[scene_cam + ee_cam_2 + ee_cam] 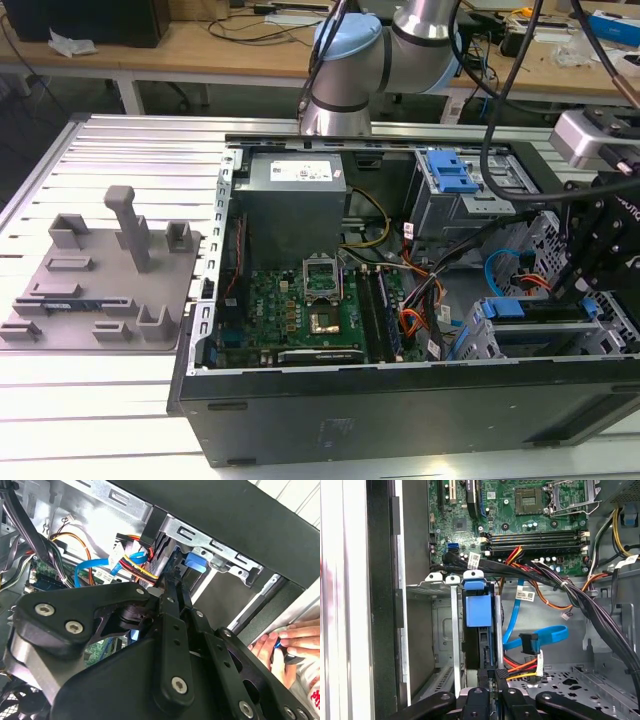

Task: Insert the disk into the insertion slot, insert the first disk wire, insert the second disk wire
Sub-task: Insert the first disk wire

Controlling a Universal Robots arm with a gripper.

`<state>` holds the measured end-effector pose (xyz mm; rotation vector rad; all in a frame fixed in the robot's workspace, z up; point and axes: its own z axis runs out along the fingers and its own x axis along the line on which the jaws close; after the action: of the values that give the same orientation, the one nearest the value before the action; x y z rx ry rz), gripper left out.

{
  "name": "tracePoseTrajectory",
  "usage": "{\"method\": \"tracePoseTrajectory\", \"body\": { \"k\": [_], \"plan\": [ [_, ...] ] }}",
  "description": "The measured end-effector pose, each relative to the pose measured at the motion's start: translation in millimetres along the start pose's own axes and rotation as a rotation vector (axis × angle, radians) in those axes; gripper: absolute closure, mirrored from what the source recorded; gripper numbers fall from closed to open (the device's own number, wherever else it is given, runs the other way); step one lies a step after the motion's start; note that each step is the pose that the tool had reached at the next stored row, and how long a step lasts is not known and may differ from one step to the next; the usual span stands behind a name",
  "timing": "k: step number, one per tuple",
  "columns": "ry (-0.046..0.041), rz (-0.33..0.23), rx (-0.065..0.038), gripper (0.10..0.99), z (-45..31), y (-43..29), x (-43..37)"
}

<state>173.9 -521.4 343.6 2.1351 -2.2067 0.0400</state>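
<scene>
- You have the black open-sided computer case (400, 410) lying on the slotted aluminium table (100, 400). A grey moulded fixture plate (100, 290) sits beside it on the exterior view's left.
- The flat silver hard drive in its bright blue plastic carrier (479, 611) is already seated in the grey sheet-metal drive cage (454, 630). It stands on edge there, blue tab toward the green motherboard (520, 510).
- That cage sits in the case corner at the exterior view's lower right. It is separate from the larger grey cage with the blue latch (450, 175).
- Your black two-finger gripper (493, 676) is down inside the case, at the drive edge opposite the blue tab.
- Gripper state: fingers drawn narrow and pinched on the small black plug (501, 672) of the thin orange-red wire bundle (522, 667).
- The plug is touching or just beside the drive's edge. You cannot tell from these views whether it is fully seated.
- The bundle trails off from the fingertips across the perforated floor of the case.
- The smooth light blue cable (547, 634) loops just beside the drive. Its black connector (529, 642) hangs free, apart from the drive and near the orange-red bundle.
- Note a person's hand (287, 645) outside the case wall in the second wrist view, holding a small blue-and-black object.
</scene>
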Motion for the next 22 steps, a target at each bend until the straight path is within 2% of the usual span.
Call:
{"method": "tracePoseTrajectory", "body": {
  "k": [11, 15, 20, 22],
  "plan": [
    [0.0, 0.0, 0.0, 0.922, 2.5, -0.1, -0.2],
    [0.0002, 0.0, 0.0, 0.922, -1.3, 0.0, 0.0],
    [0.0008, 0.0, 0.0, 0.922, -2.0, 0.1, 0.1],
    [-0.0016, 0.0, 0.0, 0.922, -1.6, -0.1, 0.8]
  ]
}}
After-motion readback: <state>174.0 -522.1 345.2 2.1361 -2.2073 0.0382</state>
